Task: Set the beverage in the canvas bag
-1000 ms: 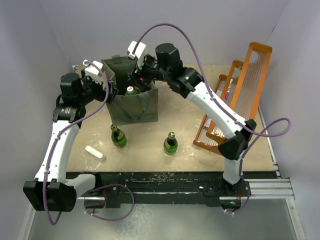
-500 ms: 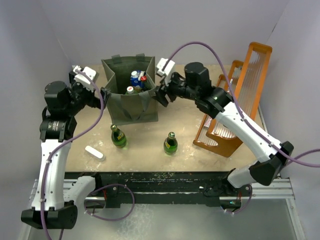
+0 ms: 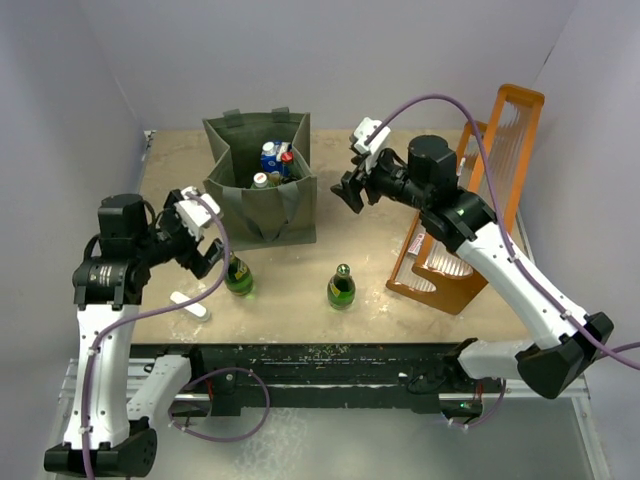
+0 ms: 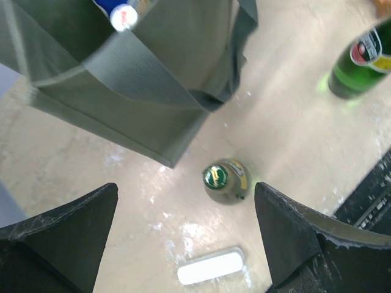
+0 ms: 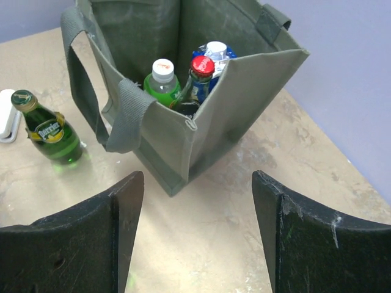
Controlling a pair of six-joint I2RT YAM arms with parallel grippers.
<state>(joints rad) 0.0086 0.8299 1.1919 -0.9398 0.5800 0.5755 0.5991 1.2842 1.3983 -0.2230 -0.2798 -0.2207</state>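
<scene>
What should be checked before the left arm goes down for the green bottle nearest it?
1. Left gripper open and empty: ok.
2. Near green bottle upright, its cap roughly centred under that gripper in the wrist view: ok.
3. That bottle apart from the canvas bag and the white bar: ok.
4. Bag mouth open, three containers inside bunched to one side: ok.
5. Right gripper open, empty and clear of the bag: ok.
6. Left gripper's height above the cap: cannot tell.
</scene>
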